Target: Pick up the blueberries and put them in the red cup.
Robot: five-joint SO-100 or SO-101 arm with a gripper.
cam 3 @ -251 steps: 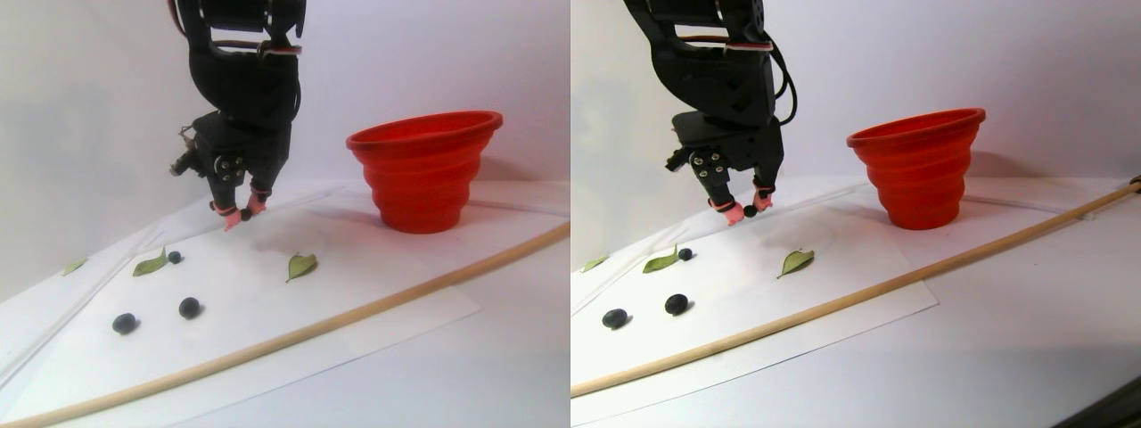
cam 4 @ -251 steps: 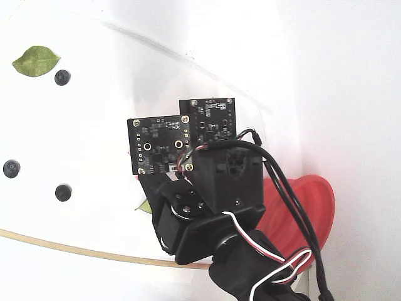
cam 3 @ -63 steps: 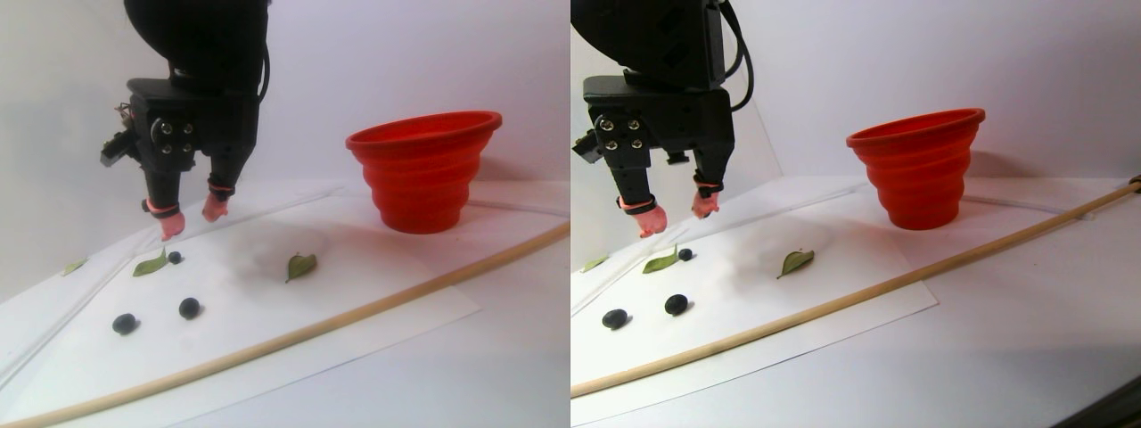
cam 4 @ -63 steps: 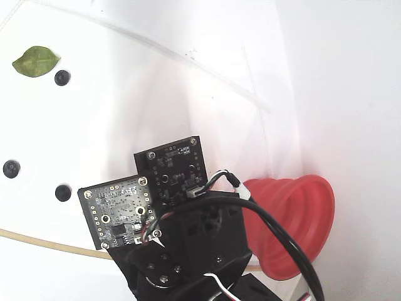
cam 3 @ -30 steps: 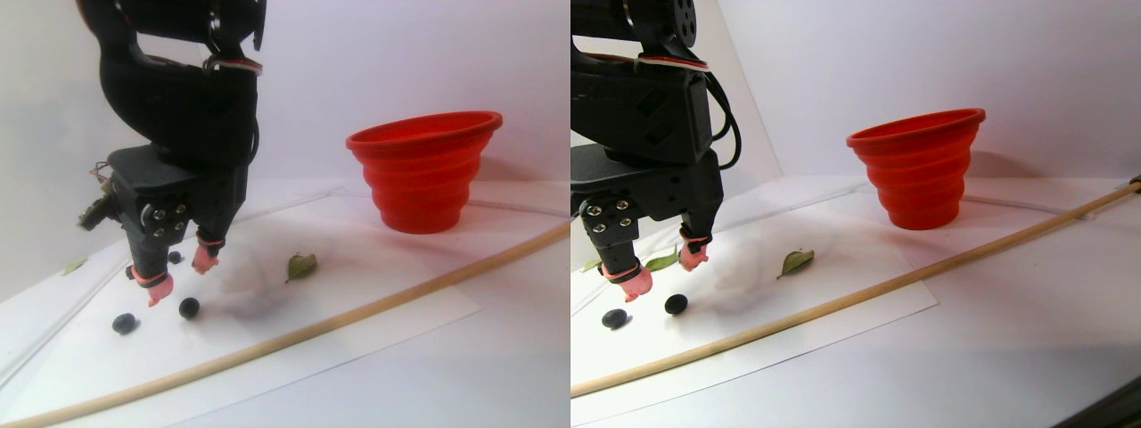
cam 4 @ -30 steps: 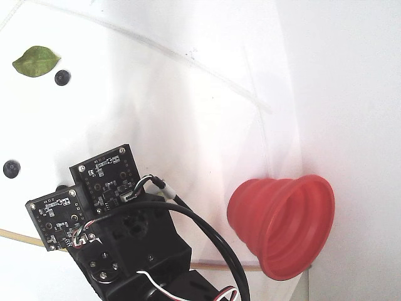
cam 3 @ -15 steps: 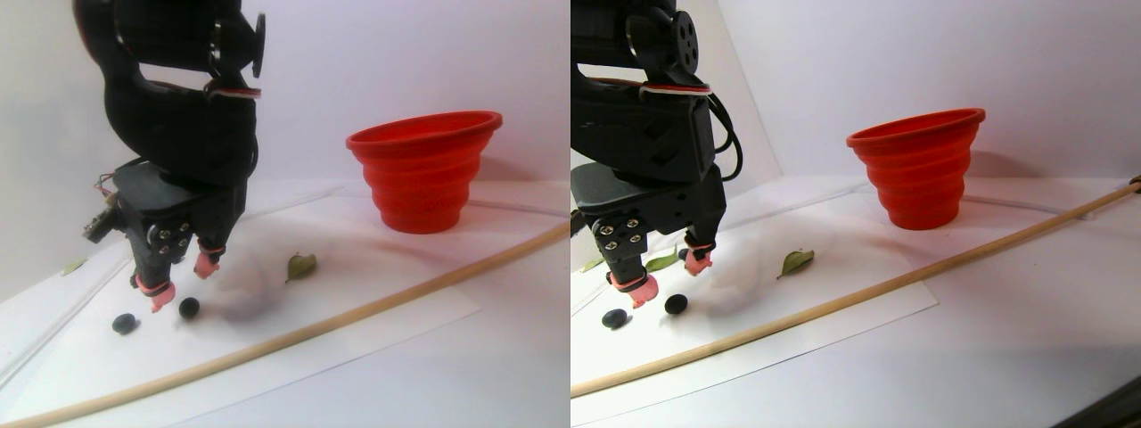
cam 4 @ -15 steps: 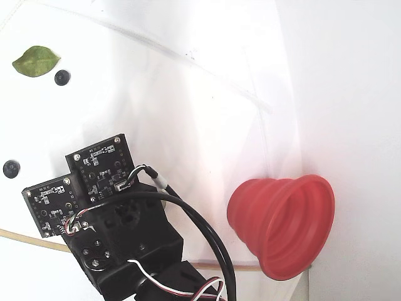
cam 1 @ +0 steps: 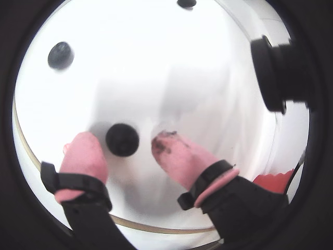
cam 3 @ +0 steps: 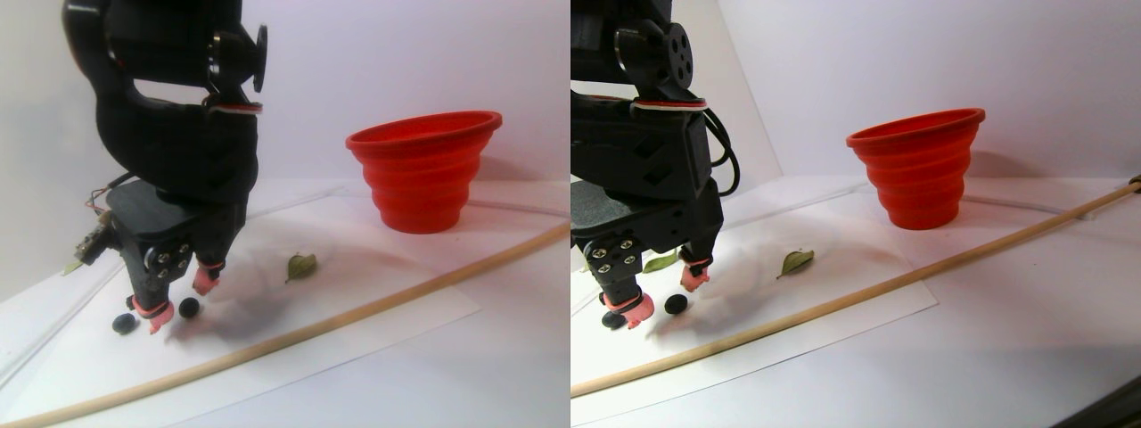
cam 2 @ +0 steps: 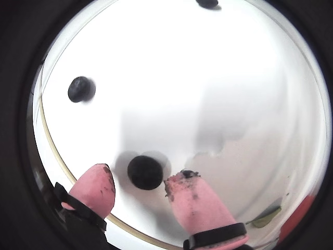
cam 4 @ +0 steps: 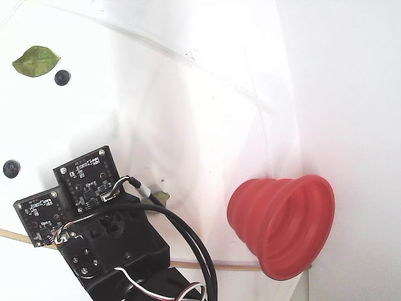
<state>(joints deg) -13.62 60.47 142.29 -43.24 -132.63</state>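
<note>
Blueberry (cam 1: 123,139) sits on white sheet (cam 1: 156,62) squarely between pink fingertips (cam 1: 83,154) of gripper (cam 1: 125,143); jaws spread, nothing gripped, ready to close.

- The arm (cam 4: 106,251) hides the gripper and the blueberry beneath it in the fixed view.
- The red cup (cam 1: 273,182), right of the gripper (cam 1: 125,156), is wholly in view.

Hobby test bench: white paper sheet (cam 3: 374,294), bare wall (cam 3: 401,53)
</note>
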